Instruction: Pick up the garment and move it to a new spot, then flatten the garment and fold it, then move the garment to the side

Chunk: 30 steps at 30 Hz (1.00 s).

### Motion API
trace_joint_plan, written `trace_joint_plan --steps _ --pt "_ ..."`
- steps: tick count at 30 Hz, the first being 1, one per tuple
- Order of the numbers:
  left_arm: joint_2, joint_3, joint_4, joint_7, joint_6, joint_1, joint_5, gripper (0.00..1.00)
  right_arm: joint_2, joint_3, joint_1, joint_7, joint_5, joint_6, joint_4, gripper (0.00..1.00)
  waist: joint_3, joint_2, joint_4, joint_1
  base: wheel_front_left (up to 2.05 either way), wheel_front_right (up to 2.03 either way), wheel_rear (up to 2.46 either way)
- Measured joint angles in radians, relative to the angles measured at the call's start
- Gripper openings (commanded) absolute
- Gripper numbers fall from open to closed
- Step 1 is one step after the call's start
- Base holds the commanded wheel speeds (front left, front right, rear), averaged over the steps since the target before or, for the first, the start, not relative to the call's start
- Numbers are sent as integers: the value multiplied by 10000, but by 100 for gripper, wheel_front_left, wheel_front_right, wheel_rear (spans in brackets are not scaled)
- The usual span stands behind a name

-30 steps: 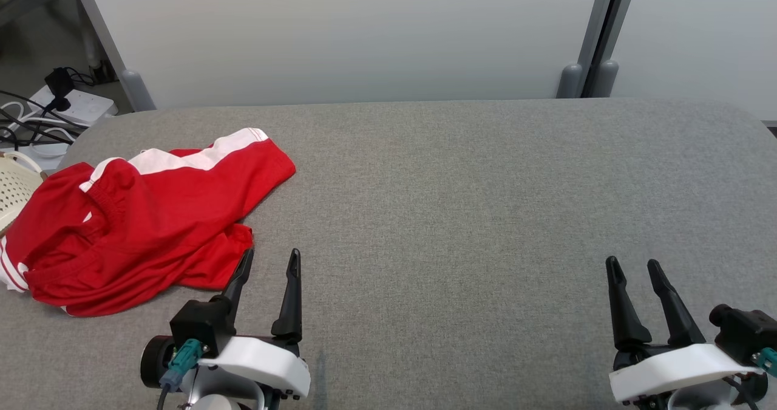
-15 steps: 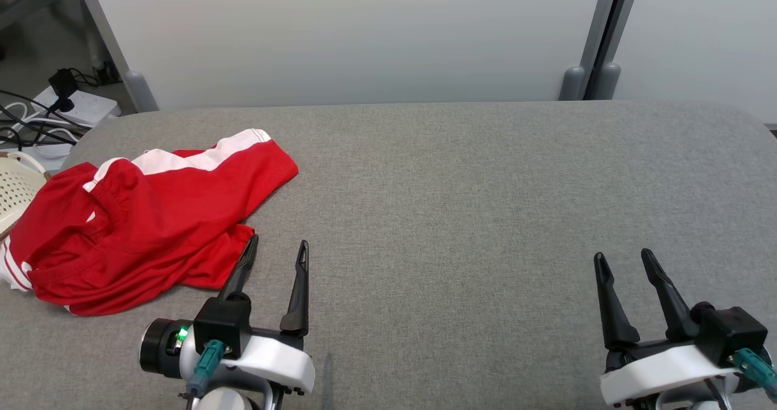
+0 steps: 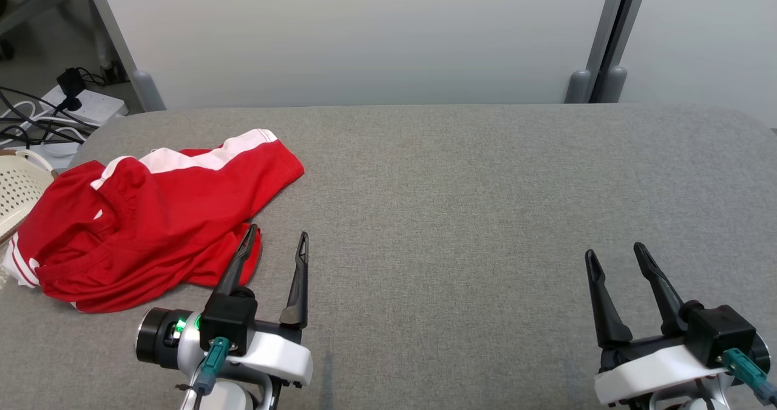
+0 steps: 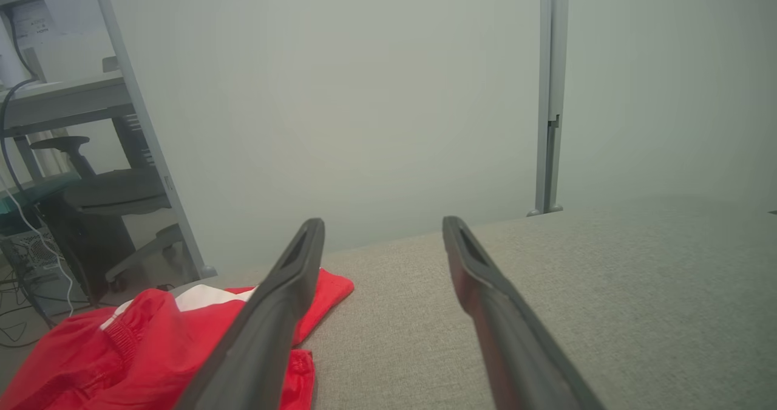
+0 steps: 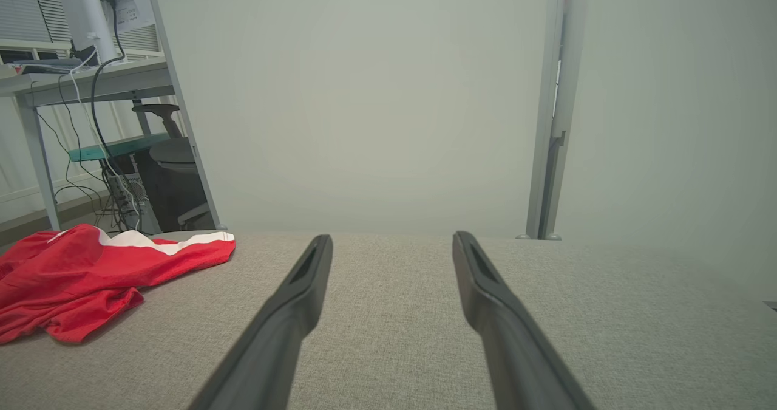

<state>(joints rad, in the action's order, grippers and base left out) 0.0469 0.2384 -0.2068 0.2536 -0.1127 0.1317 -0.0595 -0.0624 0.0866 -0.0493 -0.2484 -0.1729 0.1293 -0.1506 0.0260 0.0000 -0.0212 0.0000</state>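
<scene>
Grey cloth covers the bench (image 3: 461,173) in the head view; the crumpled red garment (image 3: 152,215), white-striped, lies at its left end, left pincer (image 3: 277,234) spread wide beside it, right pincer (image 3: 614,250) agape well apart. Left wrist view: a finger (image 4: 273,313) hides part. Right wrist view: pale partition (image 5: 364,94) behind.

No text, label, brand or number can be read on anything here.

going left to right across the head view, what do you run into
cream basket → red garment → left hand, open, its left finger over the garment's hem → grey table → right hand, open
</scene>
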Motion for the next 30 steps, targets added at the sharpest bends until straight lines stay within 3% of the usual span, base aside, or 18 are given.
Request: trace_joint_plan --steps 5,16,30 --pt "-10 -113 -339 23 10 -1 -75 100 -44 107 2 0 0 0 -29 100 9 0 -91 0 0 0 0" --pt "-25 -414 -247 23 -121 -1 -324 100 -132 374 33 0 -19 0 -15 100 2 0 -954 0 0 0 0" --pt "-25 -464 207 23 -662 -2 -568 100 -387 690 44 0 -73 0 59 100 -165 0 -2733 0 0 0 0"
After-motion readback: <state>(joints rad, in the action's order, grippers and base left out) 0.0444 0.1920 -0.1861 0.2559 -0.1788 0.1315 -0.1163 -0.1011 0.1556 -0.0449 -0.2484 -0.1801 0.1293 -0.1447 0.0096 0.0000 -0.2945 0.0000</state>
